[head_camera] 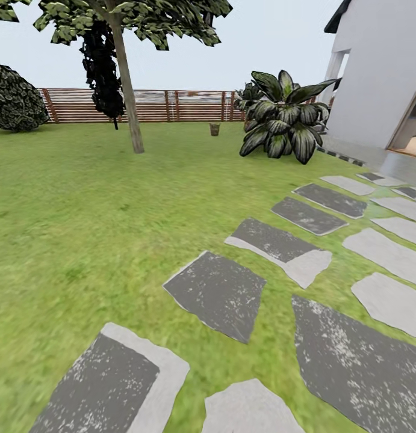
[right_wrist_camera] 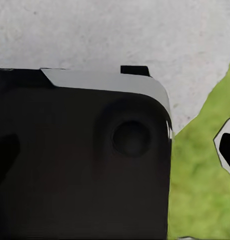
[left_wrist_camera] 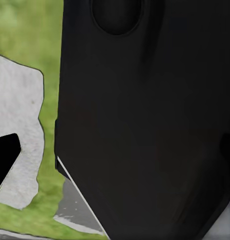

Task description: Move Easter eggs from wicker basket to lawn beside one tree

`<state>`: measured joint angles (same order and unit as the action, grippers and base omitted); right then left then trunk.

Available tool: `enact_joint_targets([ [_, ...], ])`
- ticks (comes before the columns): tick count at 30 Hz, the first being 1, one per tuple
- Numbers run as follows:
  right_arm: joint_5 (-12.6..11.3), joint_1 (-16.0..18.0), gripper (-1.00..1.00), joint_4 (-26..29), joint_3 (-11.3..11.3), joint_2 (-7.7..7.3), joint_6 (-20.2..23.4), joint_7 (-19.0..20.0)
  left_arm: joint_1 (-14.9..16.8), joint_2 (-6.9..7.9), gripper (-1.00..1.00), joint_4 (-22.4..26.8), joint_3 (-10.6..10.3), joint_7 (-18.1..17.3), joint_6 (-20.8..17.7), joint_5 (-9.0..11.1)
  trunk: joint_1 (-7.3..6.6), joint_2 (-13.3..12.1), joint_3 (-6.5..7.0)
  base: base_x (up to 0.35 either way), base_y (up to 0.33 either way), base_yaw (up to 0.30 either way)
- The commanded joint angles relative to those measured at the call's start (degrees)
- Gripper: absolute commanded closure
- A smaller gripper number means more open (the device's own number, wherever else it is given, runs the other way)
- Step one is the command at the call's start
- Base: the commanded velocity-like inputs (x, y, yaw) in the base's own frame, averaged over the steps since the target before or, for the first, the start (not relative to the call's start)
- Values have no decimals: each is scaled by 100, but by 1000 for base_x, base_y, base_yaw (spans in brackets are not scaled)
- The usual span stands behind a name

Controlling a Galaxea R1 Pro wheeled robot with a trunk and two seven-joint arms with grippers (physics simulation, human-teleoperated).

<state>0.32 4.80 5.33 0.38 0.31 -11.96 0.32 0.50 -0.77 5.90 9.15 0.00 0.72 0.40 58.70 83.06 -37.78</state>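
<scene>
Far off on the lawn (head_camera: pixel 81 210), close to the fence, stands a small brown bucket-shaped thing that looks like the wicker basket (head_camera: pixel 215 128). At this distance I cannot make out any Easter eggs in it. A tree (head_camera: pixel 129 102) with a straight pale trunk rises from the grass to the basket's left. In the left wrist view a black fingertip (left_wrist_camera: pixel 5 160) juts in over a pale stone, beside a black robot body part (left_wrist_camera: pixel 145 125). The right wrist view has a similar dark tip (right_wrist_camera: pixel 228 150) over the edge of a pale stone, next to another black body part (right_wrist_camera: pixel 80 165). Neither view reveals how the jaws stand.
Grey stepping stones (head_camera: pixel 217 294) run from the foreground toward the patio and white house (head_camera: pixel 376 78) at the right. A broad-leaved plant (head_camera: pixel 286 117) grows right of the basket. A slatted wooden fence (head_camera: pixel 171 105) closes the back, with a dark bush (head_camera: pixel 15 99) at far left.
</scene>
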Motion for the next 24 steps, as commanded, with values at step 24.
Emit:
enact_joint_targets([
  [24, 29, 3, -100, -41, -3, 9, -38, -5, 2, -2, -100, -1, 61, 0, 8, 4, 3, 2, -5, 300, 135, 0],
])
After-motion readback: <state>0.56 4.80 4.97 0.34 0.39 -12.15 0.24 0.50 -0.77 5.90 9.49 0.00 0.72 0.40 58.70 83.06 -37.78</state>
